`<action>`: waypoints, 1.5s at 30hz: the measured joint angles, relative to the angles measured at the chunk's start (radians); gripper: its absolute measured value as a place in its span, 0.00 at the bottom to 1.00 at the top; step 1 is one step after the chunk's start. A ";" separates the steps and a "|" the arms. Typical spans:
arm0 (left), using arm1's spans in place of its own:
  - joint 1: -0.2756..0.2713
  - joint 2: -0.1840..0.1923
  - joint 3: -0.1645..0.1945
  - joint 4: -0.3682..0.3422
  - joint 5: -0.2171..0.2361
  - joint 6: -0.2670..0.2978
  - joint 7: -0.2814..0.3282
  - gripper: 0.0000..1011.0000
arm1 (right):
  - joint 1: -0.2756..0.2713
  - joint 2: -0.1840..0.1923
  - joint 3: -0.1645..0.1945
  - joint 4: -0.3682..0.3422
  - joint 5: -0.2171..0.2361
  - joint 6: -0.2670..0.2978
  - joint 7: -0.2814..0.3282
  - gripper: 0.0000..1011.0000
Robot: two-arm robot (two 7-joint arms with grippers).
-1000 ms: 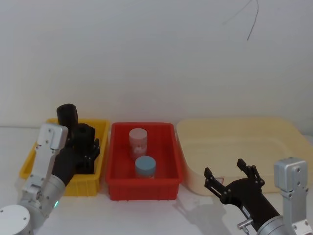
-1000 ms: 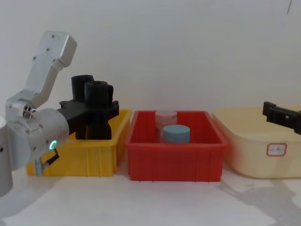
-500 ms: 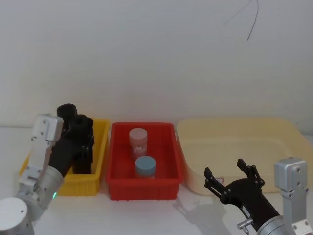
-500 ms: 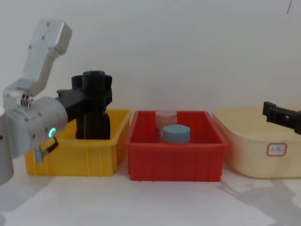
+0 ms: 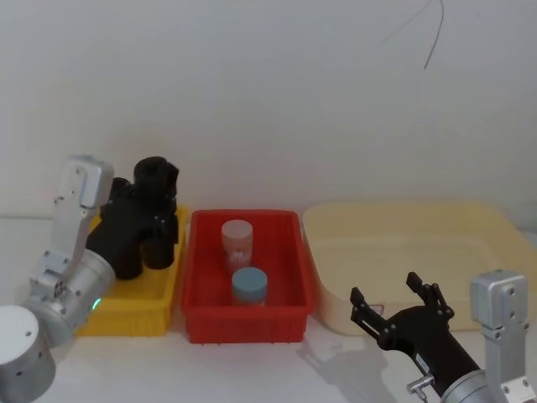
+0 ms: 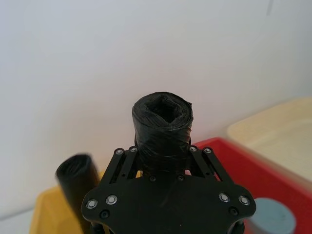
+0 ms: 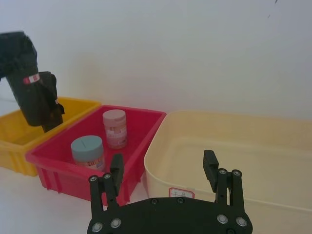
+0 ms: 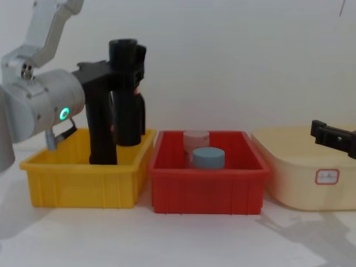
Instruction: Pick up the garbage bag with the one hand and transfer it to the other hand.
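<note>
My left claw (image 6: 163, 155) is clamped tight round the garbage bag (image 8: 127, 105), one finger (image 6: 201, 158) pressed to each side of the black roll a little below its top, so the open end of the roll stands up past my fingertips. The roll hangs close to upright from my grip. Its foot is off the floor of the yellow bin (image 8: 83, 183) directly beneath the claw, at about the height of the bin's rim. A small red mark (image 7: 30, 79) sits on the roll's side, close to where I grip it. Just beside the claw, on its outer side and lower down, a second black roll (image 8: 102, 133) stands in that same yellow bin, apart from the one I hold. Below the claw and to its right is the red bin (image 8: 206, 192), which touches or nearly touches the yellow one. It holds a pink-capped jar (image 5: 237, 239) at the back and a blue-capped jar (image 5: 249, 285) just in front of it. Farther right again lies the cream tub (image 8: 295, 183). My right claw (image 7: 163, 163) is well apart from the left, low over the table (image 8: 178, 239) at the near side of the cream tub, its fingers spread wide with nothing between them.
</note>
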 joint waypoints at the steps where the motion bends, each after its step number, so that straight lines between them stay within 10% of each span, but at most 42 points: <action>1: -0.002 0.000 0.001 -0.004 -0.002 0.001 -0.007 0.37 | 0.000 0.000 0.000 0.000 0.000 0.000 0.000 0.99; 27: -0.124 -0.058 0.108 0.011 -0.078 0.026 -0.263 0.37 | 0.000 0.000 0.000 0.000 0.000 0.000 0.000 0.99; 45: -0.275 -0.221 0.199 0.272 -0.160 -0.032 -0.448 0.37 | 0.000 0.000 0.000 0.000 0.000 0.000 0.000 0.99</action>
